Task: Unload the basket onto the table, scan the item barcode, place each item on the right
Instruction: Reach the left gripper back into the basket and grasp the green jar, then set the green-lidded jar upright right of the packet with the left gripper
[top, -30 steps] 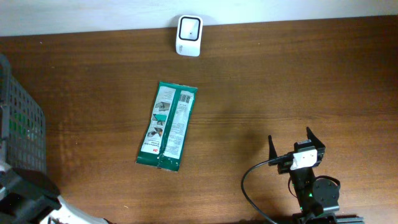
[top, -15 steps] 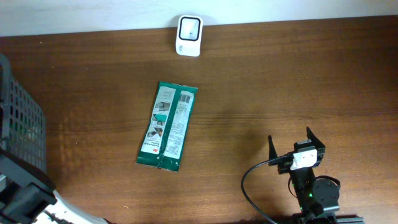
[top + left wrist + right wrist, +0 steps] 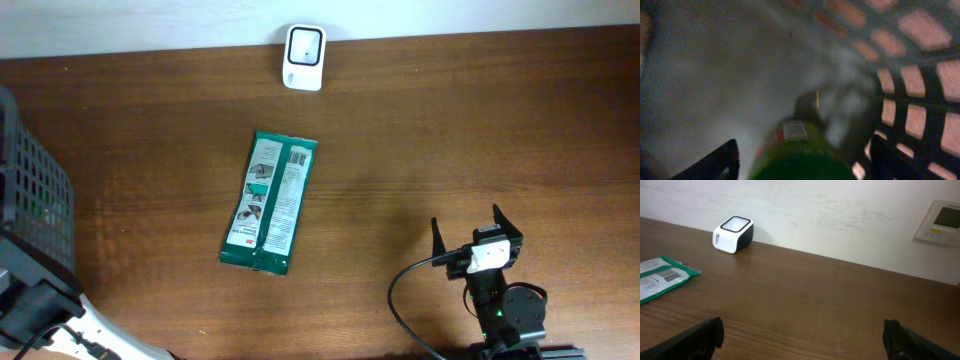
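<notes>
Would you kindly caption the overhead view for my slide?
Green packet lies flat near the white scanner; right gripper open.

We saw what looked like a pretend shop till: a brown wooden bench (image 3: 450, 130), a small white scanner (image 3: 303, 57) by a plain white wall (image 3: 815, 210), and a dark basket (image 3: 35, 200).

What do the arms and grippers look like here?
The right gripper has two black tapered fingers, a white block behind them, a black cable looping from its side and a green light on the black base. The left arm shows a black link and a white one; the left gripper's fingers are dark and blurred.
</notes>
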